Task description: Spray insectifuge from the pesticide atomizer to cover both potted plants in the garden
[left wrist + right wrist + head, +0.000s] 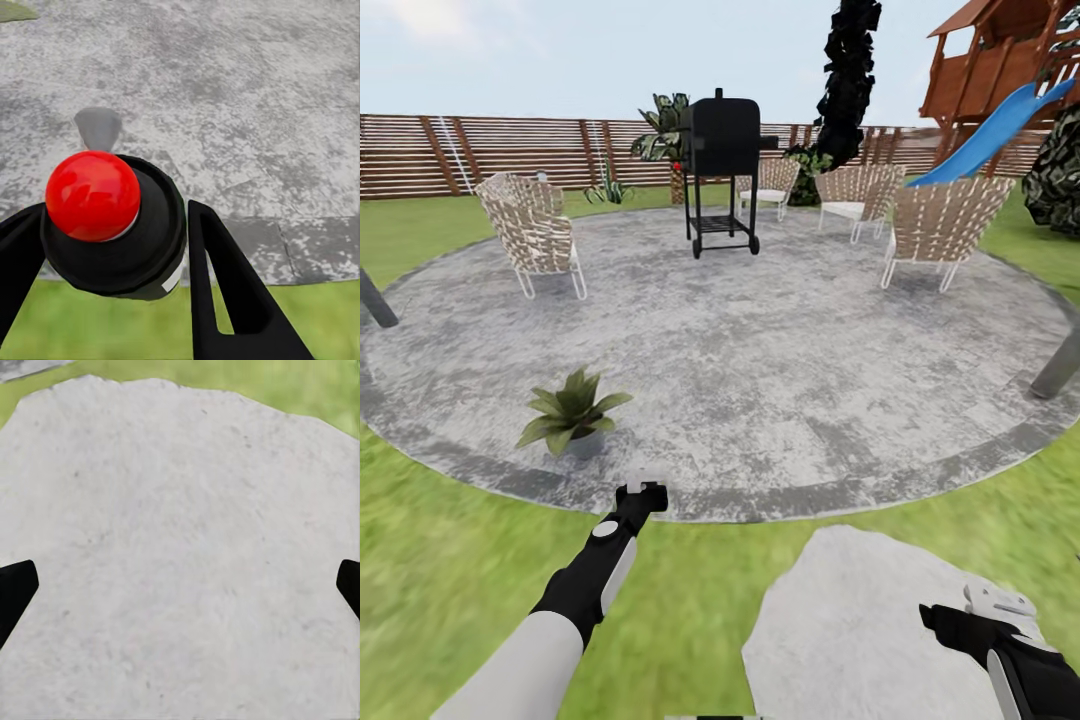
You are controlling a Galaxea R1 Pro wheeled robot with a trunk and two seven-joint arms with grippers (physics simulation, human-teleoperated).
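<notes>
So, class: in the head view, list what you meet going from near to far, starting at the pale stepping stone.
Pale grey stepping stone → small olive-green potted plant → black wheeled barbecue grill → brown slatted wooden fence.

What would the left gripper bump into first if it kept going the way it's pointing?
Probably the grey paved patio. The left gripper, shut on the atomizer, aims at its edge just past the grass. The potted plant sits off to one side, though depth is hard to judge.

black grill [721,150], woven chairs [532,232], blue slide [990,133]
</notes>
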